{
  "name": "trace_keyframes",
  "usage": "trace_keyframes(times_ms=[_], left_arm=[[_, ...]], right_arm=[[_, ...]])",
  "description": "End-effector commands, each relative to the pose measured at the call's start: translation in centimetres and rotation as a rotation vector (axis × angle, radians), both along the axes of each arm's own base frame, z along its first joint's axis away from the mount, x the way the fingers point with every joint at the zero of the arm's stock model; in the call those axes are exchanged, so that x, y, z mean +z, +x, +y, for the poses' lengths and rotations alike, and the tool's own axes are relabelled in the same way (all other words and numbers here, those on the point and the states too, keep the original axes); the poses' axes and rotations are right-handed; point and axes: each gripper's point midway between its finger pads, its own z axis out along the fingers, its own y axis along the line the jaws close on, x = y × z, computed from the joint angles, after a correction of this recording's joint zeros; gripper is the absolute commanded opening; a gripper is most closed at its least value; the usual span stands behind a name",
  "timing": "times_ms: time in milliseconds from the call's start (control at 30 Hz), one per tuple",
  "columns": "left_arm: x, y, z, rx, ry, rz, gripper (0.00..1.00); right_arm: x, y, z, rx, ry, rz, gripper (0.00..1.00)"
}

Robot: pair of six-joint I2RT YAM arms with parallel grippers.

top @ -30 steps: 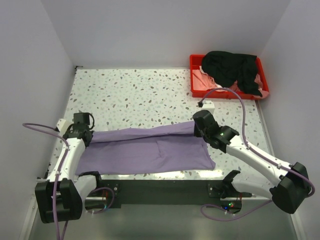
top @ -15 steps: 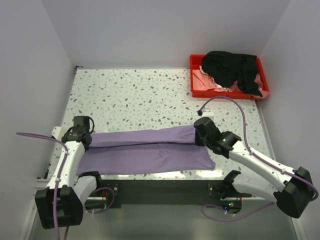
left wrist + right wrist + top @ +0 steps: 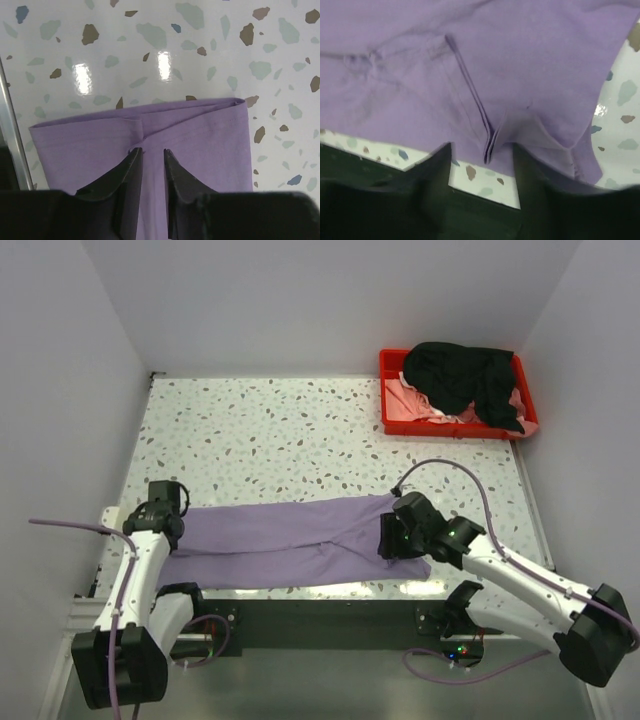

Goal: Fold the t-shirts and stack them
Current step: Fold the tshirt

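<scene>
Left jaws open above the lavender t-shirt (image 3: pixel 290 540), wrist bent low; right jaws parted astride its fold.

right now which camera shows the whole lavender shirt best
The top external view: the lavender t-shirt shows end to end there, as a long folded strip. The left wrist view shows only one folded end of it; the right wrist view shows only a creased patch with a seam near its edge.

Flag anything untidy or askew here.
The black t-shirt is heaped in the red tray, draping over its rim, atop a crumpled pink t-shirt. The lavender t-shirt lies folded, but its right end shows a bunched pleat.
</scene>
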Motion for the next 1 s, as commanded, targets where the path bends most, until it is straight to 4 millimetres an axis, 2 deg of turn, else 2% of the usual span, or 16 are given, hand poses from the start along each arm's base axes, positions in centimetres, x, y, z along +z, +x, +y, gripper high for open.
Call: trace_keyframes(times_ms=[0, 33, 67, 100, 133, 233, 333, 400, 533, 600, 633, 667, 733, 833, 967], left_arm=[[1.5, -1.3, 1.2, 0.095, 0.059, -0.020, 0.29], [1.8, -1.7, 1.3, 0.105, 0.064, -0.029, 0.51], [2.3, -1.6, 1.3, 0.108, 0.064, -0.047, 0.69], [2.7, -1.5, 1.3, 0.104, 0.068, -0.061, 0.84], [3.2, -1.2, 1.3, 0.095, 0.069, -0.084, 1.00], [5.0, 0.3, 0.8, 0.021, 0.058, -0.132, 1.00], [6.5, 3.4, -0.5, -0.157, 0.026, -0.184, 1.00], [6.8, 5.0, -1.4, -0.250, 0.006, -0.210, 1.00], [5.3, 7.2, -4.3, -0.413, -0.101, -0.250, 1.00], [3.3, 7.4, -5.4, -0.478, -0.143, -0.237, 1.00], [1.8, 6.8, -5.5, -0.481, -0.156, -0.206, 1.00], [1.2, 6.5, -5.5, -0.485, -0.158, -0.186, 1.00], [-0.3, 5.8, -5.1, -0.475, -0.152, -0.128, 1.00], [-1.4, 5.0, -4.4, -0.460, -0.127, -0.063, 1.00], [-2.6, 4.4, -4.3, -0.453, -0.131, -0.030, 1.00]], right_arm=[[0.9, -2.6, 1.6, 0.091, 0.116, 0.078, 0.61], [0.8, -3.5, 1.4, 0.105, 0.114, 0.108, 0.74], [1.0, -3.9, 1.3, 0.115, 0.120, 0.116, 0.93], [1.5, -4.0, 1.1, 0.127, 0.128, 0.099, 0.99], [1.7, -4.3, 0.8, 0.133, 0.117, 0.101, 0.99], [3.5, -3.7, 0.8, 0.142, 0.128, 0.042, 0.99], [5.8, -2.1, 1.1, 0.150, 0.127, -0.038, 0.99], [6.4, -1.3, 1.3, 0.155, 0.108, -0.063, 0.99], [7.8, 1.2, 2.8, 0.161, 0.107, -0.130, 0.99], [7.5, 2.3, 4.2, 0.174, 0.118, -0.127, 0.99], [7.4, 2.8, 4.7, 0.179, 0.125, -0.126, 0.99], [6.3, 3.1, 5.2, 0.185, 0.101, -0.092, 0.99], [5.6, 3.2, 6.3, 0.205, 0.113, -0.053, 0.99], [3.1, 3.3, 6.7, 0.224, 0.071, 0.011, 0.99], [0.4, 3.7, 6.1, 0.212, -0.003, 0.043, 0.99]])
